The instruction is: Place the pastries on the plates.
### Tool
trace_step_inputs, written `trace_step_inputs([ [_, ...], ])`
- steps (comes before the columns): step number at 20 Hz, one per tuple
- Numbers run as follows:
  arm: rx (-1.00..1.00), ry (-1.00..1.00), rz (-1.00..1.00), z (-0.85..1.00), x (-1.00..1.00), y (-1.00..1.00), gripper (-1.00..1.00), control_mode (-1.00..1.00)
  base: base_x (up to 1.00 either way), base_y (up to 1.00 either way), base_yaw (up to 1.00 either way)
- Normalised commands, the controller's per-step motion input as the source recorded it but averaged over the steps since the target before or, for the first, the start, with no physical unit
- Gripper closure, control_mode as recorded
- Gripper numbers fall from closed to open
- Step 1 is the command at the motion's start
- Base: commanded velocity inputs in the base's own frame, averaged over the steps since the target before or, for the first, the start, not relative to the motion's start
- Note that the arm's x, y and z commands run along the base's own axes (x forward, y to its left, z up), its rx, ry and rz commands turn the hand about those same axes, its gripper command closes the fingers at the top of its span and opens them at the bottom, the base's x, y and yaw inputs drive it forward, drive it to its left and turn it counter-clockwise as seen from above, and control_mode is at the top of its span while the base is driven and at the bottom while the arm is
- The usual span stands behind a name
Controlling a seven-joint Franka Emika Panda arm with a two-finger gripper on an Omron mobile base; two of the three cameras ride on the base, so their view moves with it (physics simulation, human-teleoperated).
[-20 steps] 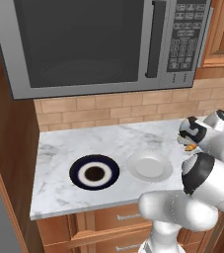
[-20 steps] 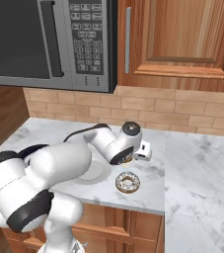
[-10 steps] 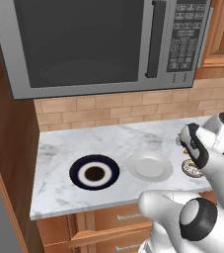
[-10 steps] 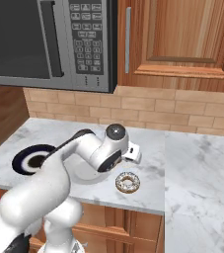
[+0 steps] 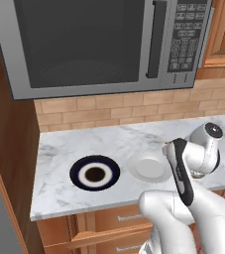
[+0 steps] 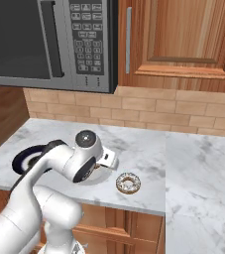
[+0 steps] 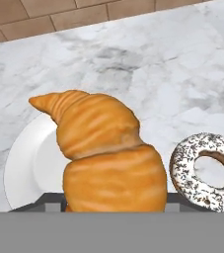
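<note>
From the hand camera I have the croissant (image 7: 108,153) closest in, standing between the tips of the tool (image 7: 114,206); I read the tool as pinching it, though the tips themselves sit mostly behind the pastry, so the contact is my judgement. Behind and below the croissant lies the white plate (image 7: 32,168), so the carried pastry hangs over or just beside that plate, not yet resting on it as far as I can tell. To one side of it the doughnut (image 7: 208,170) lies flat on the marble worktop (image 7: 148,64), just beside the white plate but off it. In the right base view the doughnut (image 6: 128,183) sits near the front edge of the worktop, just past the arm's wrist. In the left base view the white plate (image 5: 147,167) is bare where I can see it, and the navy plate (image 5: 94,174) further left is bare too. Farthest back are the brick backsplash (image 6: 148,109) and microwave (image 5: 104,42). My reckoning: no pastry is set down yet; the croissant is close to placement, and the doughnut is untouched, presumably bound for the navy plate.
</note>
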Motion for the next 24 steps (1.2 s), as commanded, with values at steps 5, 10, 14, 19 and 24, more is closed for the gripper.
trace_step_inputs([
  [5, 0.06, 0.0, -0.02, 0.22, -0.15, 0.64, 1.0, -1.0, 0.0, 0.0, 0.0],
  [10, 0.06, 0.0, 0.0, 0.2, -0.05, 0.61, 1.0, -1.0, 0.0, 0.0, 0.0],
  [14, 0.02, 0.0, 0.0, 0.18, 0.0, 0.64, 1.0, -1.0, 0.0, 0.0, 0.0],
  [19, 0.0, 0.0, 0.0, 0.01, 0.0, 0.74, 1.0, -1.0, 0.0, 0.0, 0.0],
  [24, 0.0, 0.0, 0.0, 0.0, 0.0, 0.86, 1.0, -1.0, 0.0, 0.0, 0.0],
])
